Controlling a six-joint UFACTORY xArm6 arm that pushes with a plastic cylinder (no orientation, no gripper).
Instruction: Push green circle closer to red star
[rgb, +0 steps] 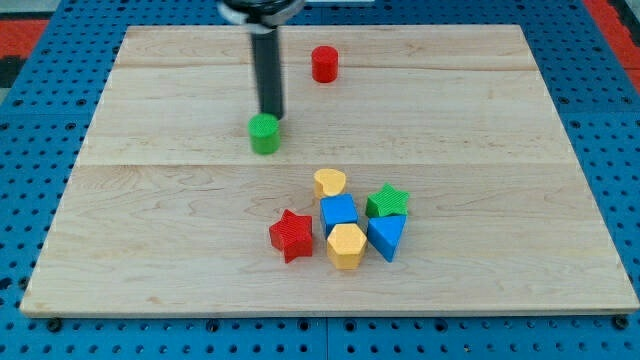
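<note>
Nearest the camera sits a yellow hexagon (346, 246), touching a blue cube (338, 212) and a blue triangle (387, 236), with the red star (291, 235) just to its left. Farther back and left, well apart from the star, the green circle (264, 133) has my tip (271, 115), a bare rod holding nothing, touching its far edge. A yellow heart (330, 182), green star (387, 201) and far red cylinder (324, 64) also lie on the wooden board (500, 120).

No readable text, labels, brands, numbers or signs anywhere in view.

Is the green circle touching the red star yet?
No. Green circle sits apart from red star, bare board between; my tip is at its top edge.
</note>
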